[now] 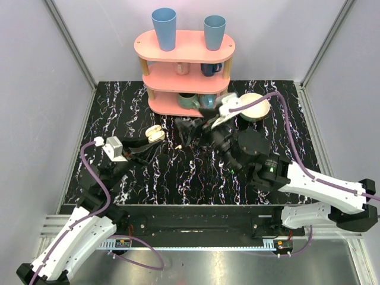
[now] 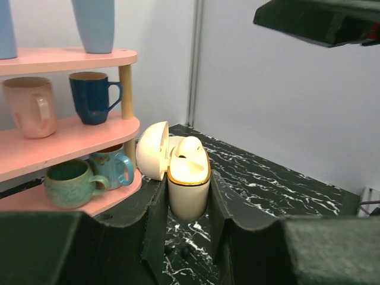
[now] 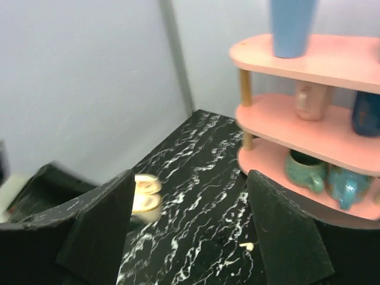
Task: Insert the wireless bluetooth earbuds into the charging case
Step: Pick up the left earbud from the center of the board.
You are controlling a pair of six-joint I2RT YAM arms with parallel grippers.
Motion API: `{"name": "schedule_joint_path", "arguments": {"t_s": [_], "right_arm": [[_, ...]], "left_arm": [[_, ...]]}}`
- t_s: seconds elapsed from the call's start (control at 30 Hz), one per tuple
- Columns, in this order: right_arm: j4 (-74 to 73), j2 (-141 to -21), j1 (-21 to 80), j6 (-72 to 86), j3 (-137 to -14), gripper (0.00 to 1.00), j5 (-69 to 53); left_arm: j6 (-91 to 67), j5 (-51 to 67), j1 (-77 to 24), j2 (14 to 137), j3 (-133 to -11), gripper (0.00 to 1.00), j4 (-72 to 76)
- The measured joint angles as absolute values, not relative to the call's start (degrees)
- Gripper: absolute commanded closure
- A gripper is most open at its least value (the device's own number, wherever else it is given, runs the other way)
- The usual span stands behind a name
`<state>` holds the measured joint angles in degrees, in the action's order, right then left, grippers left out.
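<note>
My left gripper (image 1: pixel 152 140) is shut on the charging case (image 1: pixel 155 134), a small cream case with a gold rim, held upright with its lid open. In the left wrist view the case (image 2: pixel 189 189) sits between my fingers (image 2: pixel 155 222), with the lid (image 2: pixel 152 149) swung left. A rounded cream lump (image 2: pixel 190 148) rests in its top; I cannot tell if it is an earbud. One tiny off-white earbud (image 1: pixel 179 146) lies on the black marbled table, also in the right wrist view (image 3: pixel 247 246). My right gripper (image 1: pixel 189 132) is open and empty above that earbud, right of the case (image 3: pixel 144 195).
A pink three-tier shelf (image 1: pixel 184 74) with mugs stands at the back, with two blue cups (image 1: pixel 164 28) on top. A round cream bowl (image 1: pixel 254 107) sits to its right. Grey walls close in the table on both sides.
</note>
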<state>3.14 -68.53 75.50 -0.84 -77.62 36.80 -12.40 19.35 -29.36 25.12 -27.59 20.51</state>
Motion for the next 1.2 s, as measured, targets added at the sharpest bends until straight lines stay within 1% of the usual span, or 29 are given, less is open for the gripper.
{"name": "schedule_joint_path", "arguments": {"t_s": [0.07,0.23,0.3,0.5,0.73,1.03,1.2], "right_arm": [[1.8,-67.6,70.5,4.3,-76.7,0.18,36.4],[-9.9,-67.6,45.5,23.2,-72.4,0.19,28.7],[-15.1,-70.4,40.6,29.5,-72.3,0.19,26.9],[-23.5,-82.4,40.4,47.5,-72.6,0.27,19.4],[-27.4,-97.2,40.5,63.1,-75.8,0.24,10.3],[-28.7,-108.2,40.6,76.0,-86.3,0.24,3.5],[-33.7,-115.7,41.0,79.8,-96.1,0.23,3.4]], "left_arm": [[-12.0,17.5,-29.4,24.3,-27.6,1.0,19.1],[-11.0,14.0,-29.4,20.8,-27.6,1.0,16.0],[-10.5,13.2,-29.4,19.8,-27.9,1.0,15.1],[-8.6,11.6,-29.4,18.7,-30.0,1.0,11.0],[-7.1,10.4,-29.4,16.7,-31.3,1.0,7.9],[-6.8,6.1,-29.4,14.2,-32.5,1.0,3.0],[-6.5,2.2,-29.4,14.1,-33.8,1.0,-0.1]]}}
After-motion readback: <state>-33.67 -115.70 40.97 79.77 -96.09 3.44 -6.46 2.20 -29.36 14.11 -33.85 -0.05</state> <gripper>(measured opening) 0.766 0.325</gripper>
